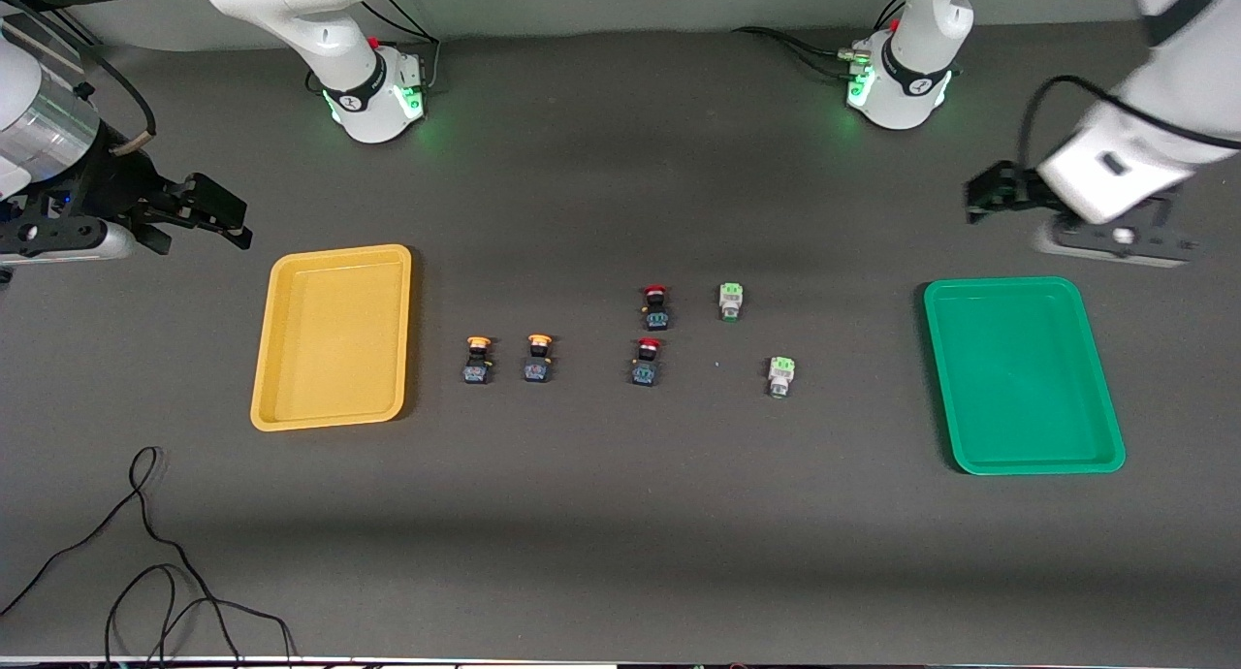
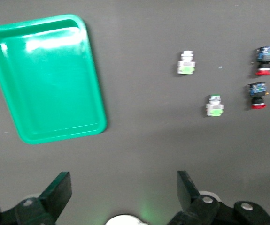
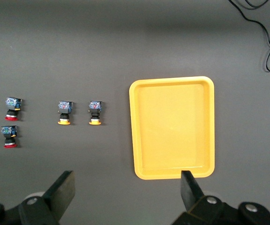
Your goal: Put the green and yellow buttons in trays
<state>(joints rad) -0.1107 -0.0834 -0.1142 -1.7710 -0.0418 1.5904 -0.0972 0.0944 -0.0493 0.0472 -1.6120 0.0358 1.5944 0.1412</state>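
Two yellow-capped buttons (image 1: 477,359) (image 1: 538,357) stand side by side on the table beside the empty yellow tray (image 1: 334,334). Two green-capped buttons (image 1: 730,301) (image 1: 780,375) stand toward the empty green tray (image 1: 1023,373). My right gripper (image 1: 218,213) is open and empty in the air by the yellow tray's edge toward the bases. Its wrist view shows the tray (image 3: 172,126) and yellow buttons (image 3: 65,112) past the open gripper (image 3: 125,190). My left gripper (image 1: 989,199) is open and empty above the table near the green tray (image 2: 45,77). Its wrist view shows the green buttons (image 2: 186,63) (image 2: 214,106).
Two red-capped black buttons (image 1: 655,306) (image 1: 647,361) stand between the yellow and green buttons. A loose black cable (image 1: 145,553) lies near the front camera at the right arm's end of the table.
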